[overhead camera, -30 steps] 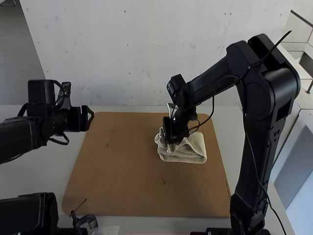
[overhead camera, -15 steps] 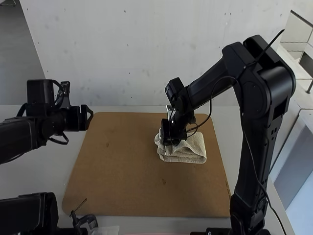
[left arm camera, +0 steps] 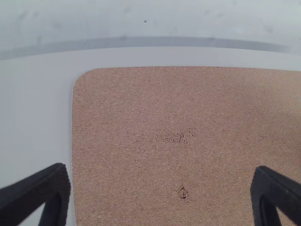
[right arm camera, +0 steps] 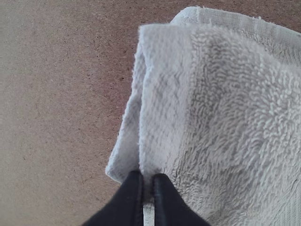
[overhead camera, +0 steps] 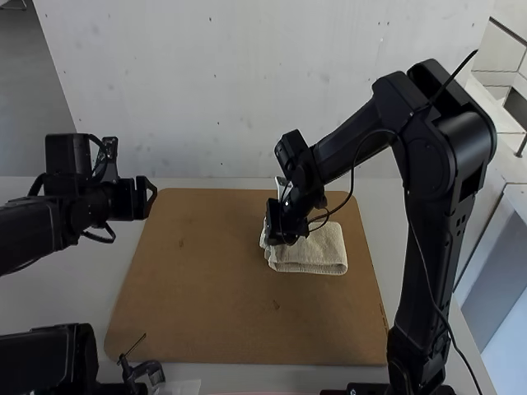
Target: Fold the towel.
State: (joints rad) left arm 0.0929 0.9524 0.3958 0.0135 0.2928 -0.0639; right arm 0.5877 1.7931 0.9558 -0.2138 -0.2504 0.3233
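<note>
Towel (overhead camera: 325, 247) in folded layers on the right half of a brown board (overhead camera: 198, 280), long axis side to side, most of the cloth to the right of and slightly nearer than the right gripper (right arm camera: 148, 181). Right gripper clenched on the towel's left edge, much the closer of the two; left gripper (left arm camera: 161, 183) released, fingers wide apart, over by the board's left edge. Next, probably, a straightening of that pinched edge, at some risk of skewed layers.
</note>
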